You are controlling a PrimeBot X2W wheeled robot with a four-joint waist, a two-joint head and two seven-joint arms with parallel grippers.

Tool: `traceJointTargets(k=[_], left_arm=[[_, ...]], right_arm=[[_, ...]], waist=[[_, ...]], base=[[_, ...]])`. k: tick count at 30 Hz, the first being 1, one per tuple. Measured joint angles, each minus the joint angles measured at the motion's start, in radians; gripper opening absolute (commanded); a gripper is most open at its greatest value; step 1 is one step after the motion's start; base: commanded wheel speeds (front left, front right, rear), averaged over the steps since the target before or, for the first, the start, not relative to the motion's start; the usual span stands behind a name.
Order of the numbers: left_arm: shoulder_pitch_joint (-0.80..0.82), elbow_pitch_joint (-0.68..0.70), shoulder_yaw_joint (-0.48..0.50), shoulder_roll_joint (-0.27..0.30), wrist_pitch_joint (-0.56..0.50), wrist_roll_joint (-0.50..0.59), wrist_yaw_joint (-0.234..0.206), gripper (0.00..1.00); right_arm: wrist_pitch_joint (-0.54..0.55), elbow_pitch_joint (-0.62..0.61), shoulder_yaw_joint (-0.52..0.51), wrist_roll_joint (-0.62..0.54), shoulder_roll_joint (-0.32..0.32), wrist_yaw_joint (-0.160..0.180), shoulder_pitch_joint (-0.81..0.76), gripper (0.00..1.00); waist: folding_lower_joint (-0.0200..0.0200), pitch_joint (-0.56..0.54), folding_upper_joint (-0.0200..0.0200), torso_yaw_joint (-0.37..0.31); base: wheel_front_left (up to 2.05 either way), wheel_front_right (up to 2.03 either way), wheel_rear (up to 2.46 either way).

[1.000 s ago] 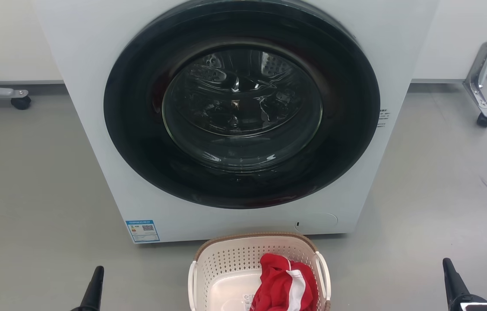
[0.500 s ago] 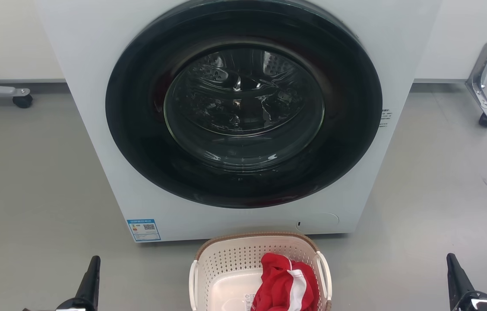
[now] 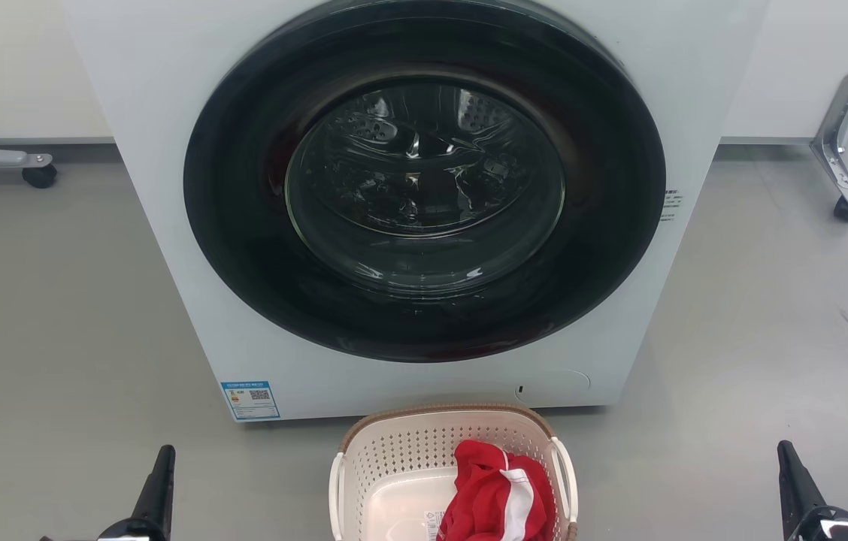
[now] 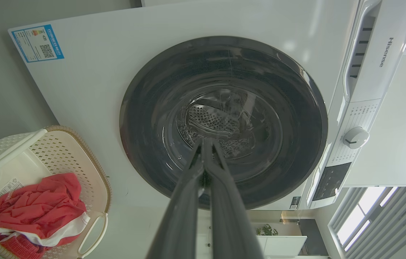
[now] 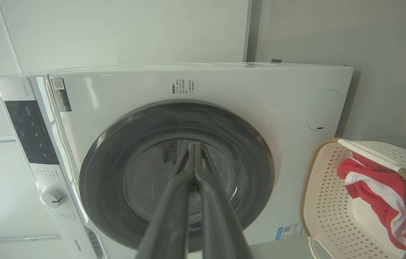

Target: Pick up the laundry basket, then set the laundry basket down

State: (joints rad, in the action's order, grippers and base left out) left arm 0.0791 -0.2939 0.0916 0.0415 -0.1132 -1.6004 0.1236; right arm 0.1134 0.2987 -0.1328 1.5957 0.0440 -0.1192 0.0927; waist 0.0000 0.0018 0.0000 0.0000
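The laundry basket [image 3: 401, 458] is cream-white and perforated, with a brown woven-look rim and two white side handles. It stands on the grey floor just in front of the washing machine, at the bottom centre of the head view. A red and white garment [image 3: 495, 496] lies in its right half. The basket also shows at the lower left of the left wrist view [image 4: 59, 154] and the lower right of the right wrist view [image 5: 332, 201]. My left gripper [image 3: 161, 473] is well left of it, my right gripper [image 3: 788, 469] well right. Both are shut and hold nothing.
The white washing machine [image 3: 168, 188] with its shut dark round door [image 3: 424, 180] stands right behind the basket. Wheeled metal stand legs sit at the far left [image 3: 37, 174] and far right [image 3: 845, 207]. Grey floor [image 3: 56, 338] lies on both sides.
Over the last second the left fingertip rose a little and shifted left, and the right fingertip rose slightly. The picture also shifted a little. Since half a second ago nothing has moved.
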Motion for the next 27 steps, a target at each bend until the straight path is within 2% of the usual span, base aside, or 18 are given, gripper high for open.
traceJointTargets(k=[27], left_arm=[[0.000,-0.001,0.000,0.000,0.000,0.000,0.000,0.00]], right_arm=[[0.000,0.000,0.000,0.000,0.000,0.000,0.000,0.00]], waist=[[0.0000,0.000,0.0000,0.000]], base=[[0.00,0.00,0.00]])
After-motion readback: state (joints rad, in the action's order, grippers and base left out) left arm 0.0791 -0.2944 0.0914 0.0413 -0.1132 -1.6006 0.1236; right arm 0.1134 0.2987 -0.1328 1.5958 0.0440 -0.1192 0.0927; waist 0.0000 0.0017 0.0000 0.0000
